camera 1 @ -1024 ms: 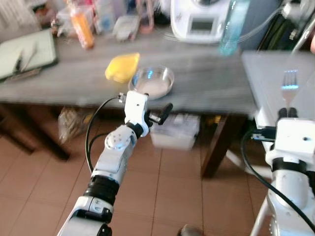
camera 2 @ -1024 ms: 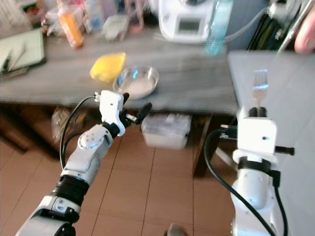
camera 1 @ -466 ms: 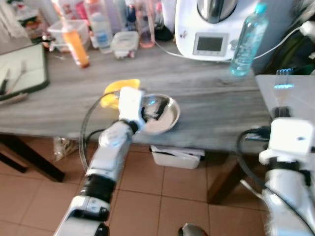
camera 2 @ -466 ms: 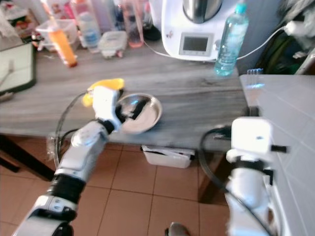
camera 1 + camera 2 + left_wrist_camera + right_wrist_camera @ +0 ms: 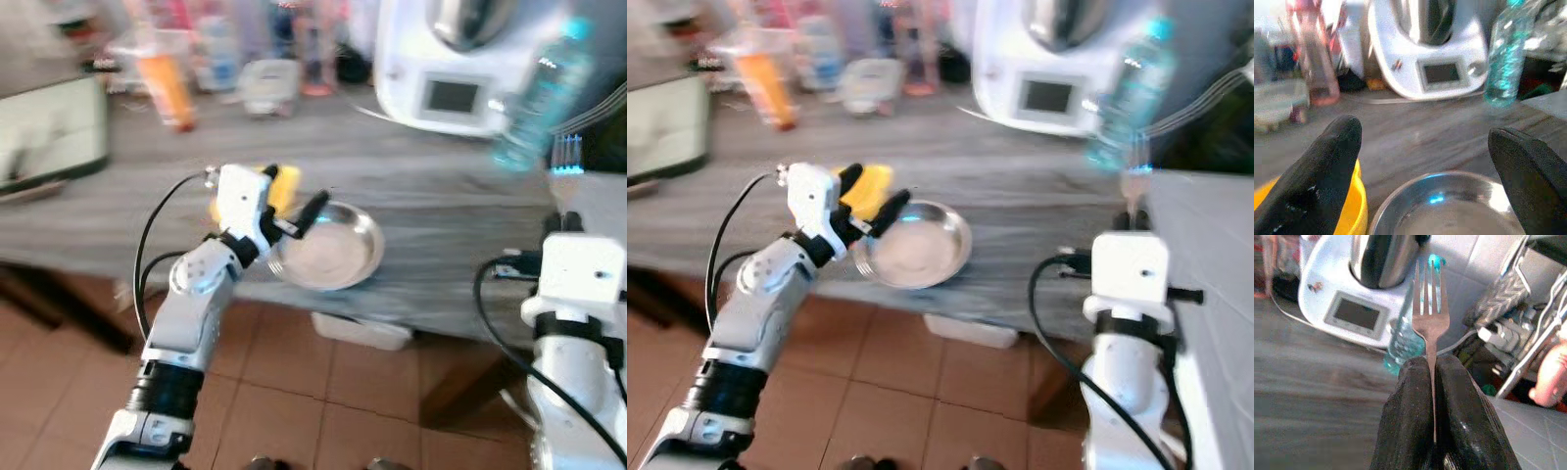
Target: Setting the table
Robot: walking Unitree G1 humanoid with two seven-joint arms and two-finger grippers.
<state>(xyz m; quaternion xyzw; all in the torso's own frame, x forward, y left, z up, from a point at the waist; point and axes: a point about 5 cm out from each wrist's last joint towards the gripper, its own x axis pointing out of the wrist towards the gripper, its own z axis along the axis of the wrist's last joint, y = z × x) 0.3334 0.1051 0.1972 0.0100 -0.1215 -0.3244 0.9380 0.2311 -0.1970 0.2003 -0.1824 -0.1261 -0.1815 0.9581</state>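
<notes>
A shiny steel bowl [image 5: 335,258] sits at the front edge of the grey wooden table [image 5: 441,196]. My left gripper [image 5: 292,199] is open at the bowl's left rim, its black fingers [image 5: 1327,166] spread above the rim. A yellow object [image 5: 1358,208] lies against the bowl, just behind the left finger. My right gripper [image 5: 1431,366] is shut on the handle of a metal fork [image 5: 1430,308], tines forward. It holds the fork [image 5: 566,157] nearly level at the right, over the corner of a pale tiled counter [image 5: 1215,245].
At the back of the table stand a white kitchen machine [image 5: 456,69], a blue water bottle [image 5: 537,103], an orange bottle [image 5: 167,83] and several jars. A green tray [image 5: 49,127] lies far left. A white box [image 5: 362,329] sits under the table. A person's hand [image 5: 1550,382] is beyond the fork.
The camera has swung about. My left gripper rose a little near the bowl, and now sits at its left rim. The right gripper keeps the fork nearly level.
</notes>
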